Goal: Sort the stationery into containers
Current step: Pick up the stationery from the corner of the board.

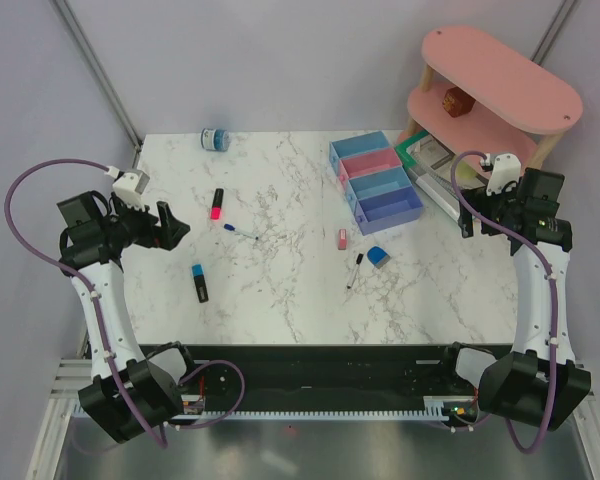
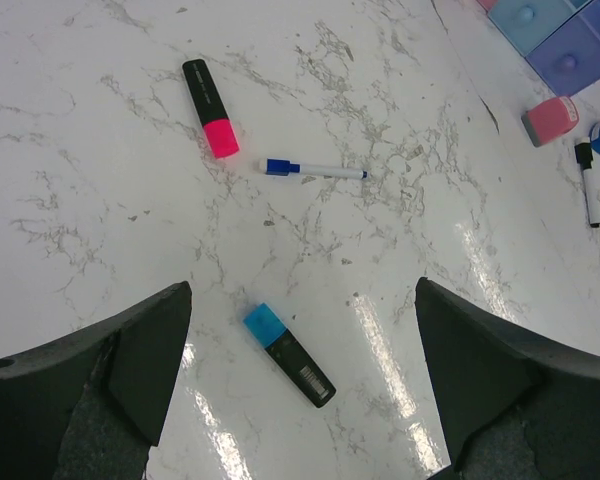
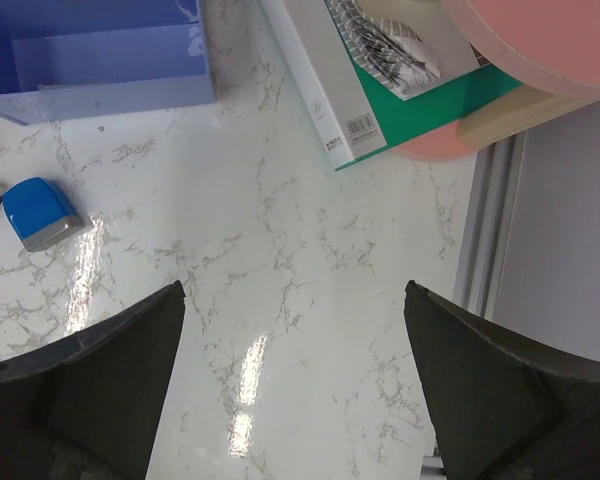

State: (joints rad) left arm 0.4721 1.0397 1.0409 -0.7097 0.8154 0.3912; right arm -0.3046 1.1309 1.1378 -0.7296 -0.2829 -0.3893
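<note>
Top external shows blue-labelled jar [image 1: 215, 138] at table [image 1: 280, 310] edge

A white, grey-veined marble-patterned table top [image 1: 280, 300] fills the middle. Plain pale lavender-grey walls [image 1: 280, 60] rise behind it and to both sides, and slim grey metal struts [image 1: 92, 68] slant up from its far corners. At its far right corner stands a pink two-tier oval wooden shelf [image 1: 505, 75]. Overhead light leaves soft bright streaks [image 2: 378, 335] on it. Along its near edge lies what may be a ribbed grey metal base plate [image 1: 310, 455].
</note>
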